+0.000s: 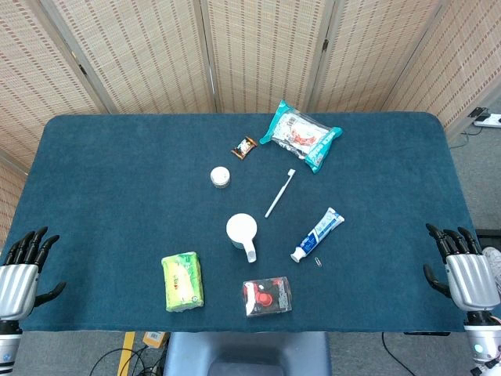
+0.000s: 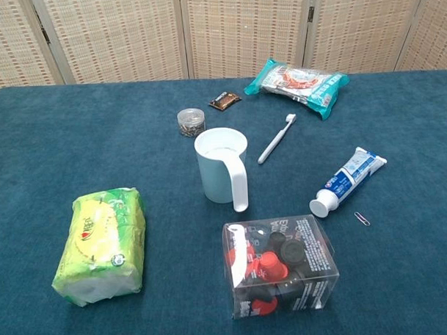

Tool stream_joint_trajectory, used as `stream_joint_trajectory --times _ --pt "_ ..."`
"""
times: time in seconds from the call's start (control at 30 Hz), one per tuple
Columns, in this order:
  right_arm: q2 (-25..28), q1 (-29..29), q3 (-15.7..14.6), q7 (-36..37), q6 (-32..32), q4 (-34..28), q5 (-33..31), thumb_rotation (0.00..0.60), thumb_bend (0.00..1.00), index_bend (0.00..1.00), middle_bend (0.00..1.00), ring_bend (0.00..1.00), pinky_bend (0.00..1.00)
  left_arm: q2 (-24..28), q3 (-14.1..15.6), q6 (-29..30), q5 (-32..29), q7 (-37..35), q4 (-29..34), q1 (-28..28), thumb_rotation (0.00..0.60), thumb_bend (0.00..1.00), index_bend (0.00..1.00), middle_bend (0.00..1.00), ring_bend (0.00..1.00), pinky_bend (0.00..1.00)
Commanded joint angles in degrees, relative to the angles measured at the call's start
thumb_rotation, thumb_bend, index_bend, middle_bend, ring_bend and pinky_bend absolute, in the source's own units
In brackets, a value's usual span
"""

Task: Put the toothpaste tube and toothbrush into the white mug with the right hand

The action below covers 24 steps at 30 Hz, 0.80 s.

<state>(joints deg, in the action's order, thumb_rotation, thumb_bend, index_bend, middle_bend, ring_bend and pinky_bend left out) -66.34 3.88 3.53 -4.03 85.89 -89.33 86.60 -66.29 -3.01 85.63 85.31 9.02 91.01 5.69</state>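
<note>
Paperclip (image 2: 362,218) just beside toothpaste tube (image 2: 347,181)

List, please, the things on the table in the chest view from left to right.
green packet → small jar → white mug → clear box → toothbrush → toothpaste tube → paper clip. The snack wrapper and snack bag overlap others sideways, so I leave them out.

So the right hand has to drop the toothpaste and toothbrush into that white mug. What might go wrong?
The toothbrush is thin and lies flat on the cloth, so the right hand, now open at the table edge, may struggle to pinch it. The toothpaste tube lies close to the clear box and a paper clip, which the fingers might nudge. The white mug stands upright and looks light; a long item pushed against its rim could tip it.
</note>
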Motion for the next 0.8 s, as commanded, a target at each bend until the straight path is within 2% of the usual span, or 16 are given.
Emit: stream_joint_trajectory --times 0.03,0.43,0.67,0.8 --pt "0.0 0.0 -0.1 0.3 -0.2 -0.1 0.1 0.600 0.29 0.14 0.26 0.20 0.16 0.0 0.0 0.0 -0.1 0.3 0.1 0.0 0.600 0.23 0.17 0.08 0.05 0.15" --pt "0.4 0.5 0.0 0.8 -0.6 -0.2 0.5 0.600 0.29 0.14 0.29 0.22 0.18 -0.1 -0.2 0.8 0.1 -0.3 -0.2 -0.2 0.600 0.23 0.17 0.08 0.05 0.15" --pt "1.3 4.0 0.9 -0.8 -5.9 -0.9 -0.3 0.600 0.29 0.14 0.34 0.23 0.19 -0.3 0.0 0.8 -0.1 -0.6 -0.5 -0.4 0.600 0.23 0.17 0.08 0.05 0.15" --pt "0.6 8.0 2.1 -1.9 -11.3 -0.1 -1.3 0.600 0.29 0.14 0.41 0.25 0.19 -0.4 0.1 0.8 -0.2 -1.1 -0.7 -0.6 0.600 0.23 0.18 0.08 0.05 0.15"
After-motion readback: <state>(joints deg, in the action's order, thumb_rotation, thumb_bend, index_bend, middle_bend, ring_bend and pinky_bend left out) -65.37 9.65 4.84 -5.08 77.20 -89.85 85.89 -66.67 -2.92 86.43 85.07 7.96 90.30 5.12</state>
